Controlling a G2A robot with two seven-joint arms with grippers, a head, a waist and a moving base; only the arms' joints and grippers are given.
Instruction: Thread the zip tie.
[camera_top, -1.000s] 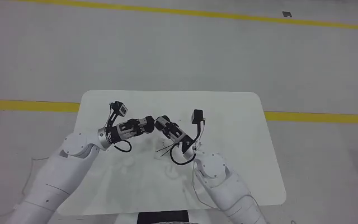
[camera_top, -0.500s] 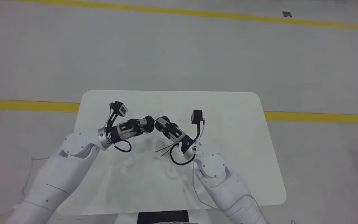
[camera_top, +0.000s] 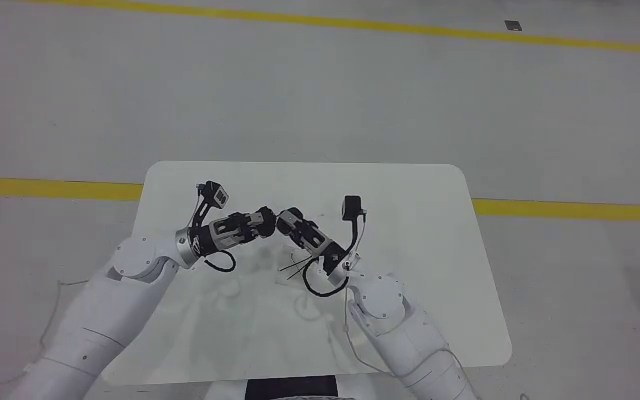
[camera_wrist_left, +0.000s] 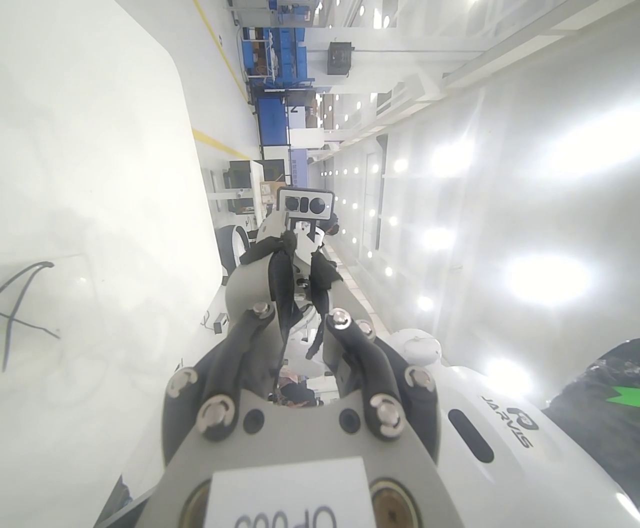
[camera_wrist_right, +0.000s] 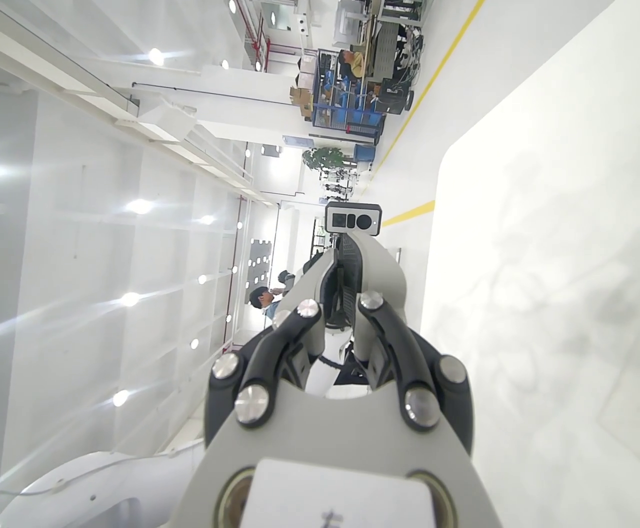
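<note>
Hands are nose to nose over the smooth white bench (camera_top: 420, 220). The right hand (camera_wrist_right: 345, 245) is squeezed shut, though I can't tell on what. The left hand (camera_wrist_left: 302, 255) could be gripping or not, I can't tell. The thin, dark, whippy zip tie (camera_top: 297, 266) lies flat in crossed strands just robot-side of the hands, slanting under the right wrist. I'd say the right arm is nearer.

Two tools (camera_top: 266, 220) (camera_top: 288, 220), one table (camera_top: 420, 200), two zip ties (camera_wrist_left: 20, 290) (camera_wrist_left: 35, 327).

White rounded arms (camera_top: 105, 305), grey wrists (camera_wrist_left: 300, 450), silver screws (camera_wrist_left: 215, 415), black fingers (camera_wrist_left: 280, 280), perhaps cloth-wrapped.
</note>
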